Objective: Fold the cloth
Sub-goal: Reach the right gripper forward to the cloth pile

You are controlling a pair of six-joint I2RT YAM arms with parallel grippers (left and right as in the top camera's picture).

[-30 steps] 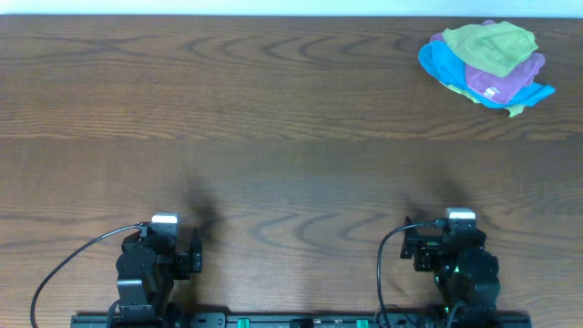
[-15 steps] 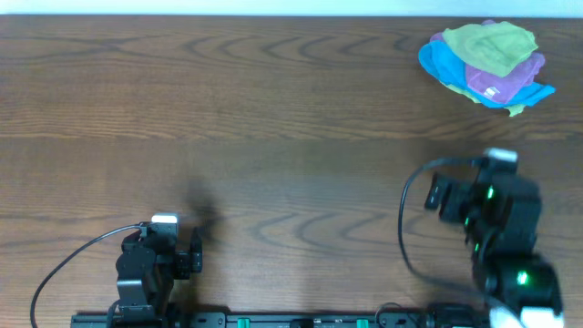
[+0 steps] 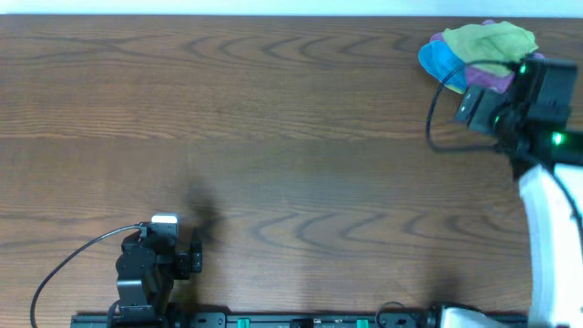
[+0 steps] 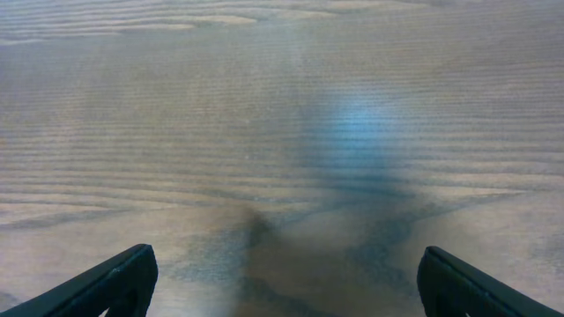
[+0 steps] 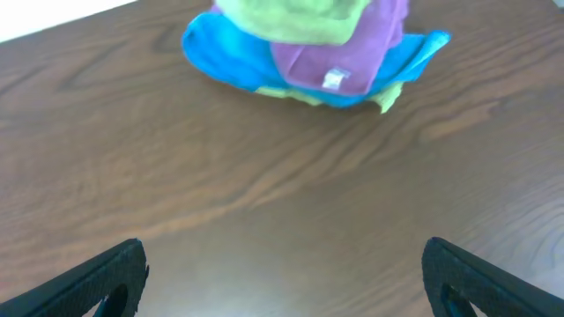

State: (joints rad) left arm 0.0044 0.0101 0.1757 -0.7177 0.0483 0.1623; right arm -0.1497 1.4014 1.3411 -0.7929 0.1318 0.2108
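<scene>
OK, left side first: left gripper [image 4: 286, 283] is parked at the near edge of the table [image 3: 273, 109]. Its jaws are spread wide with only bare wood between them. It's well apart from anything that matters.

The middle of the table has nothing in it for either arm.

Far right corner is where the job sits. The green cloth [image 3: 487, 41] lies crumpled on top of a small heap, resting on a blue cloth [image 3: 439, 62] and a purple cloth [image 3: 483, 77]. In the overhead view the right arm covers the heap's near-right part.

The right gripper [image 5: 282, 283] is close to the heap, fingers released and wide, nothing held. In its wrist view the green cloth [image 5: 291, 16] is straight ahead of the jaws, roughly centred and up at the frame's top edge. There's bare wood between the fingertips and the heap, so no contact.

The blue cloth [image 5: 229, 53] and purple cloth [image 5: 344, 53] sit nearer the jaws than the green one. A lime edge pokes out under the blue; can't tell if it's the same piece.

The heap spreads across the jaw line, and the green cloth has no clear long axis.

My read: the right arm takes it, reaching over the purple layer from above so only the top layer gets pinched.
</scene>
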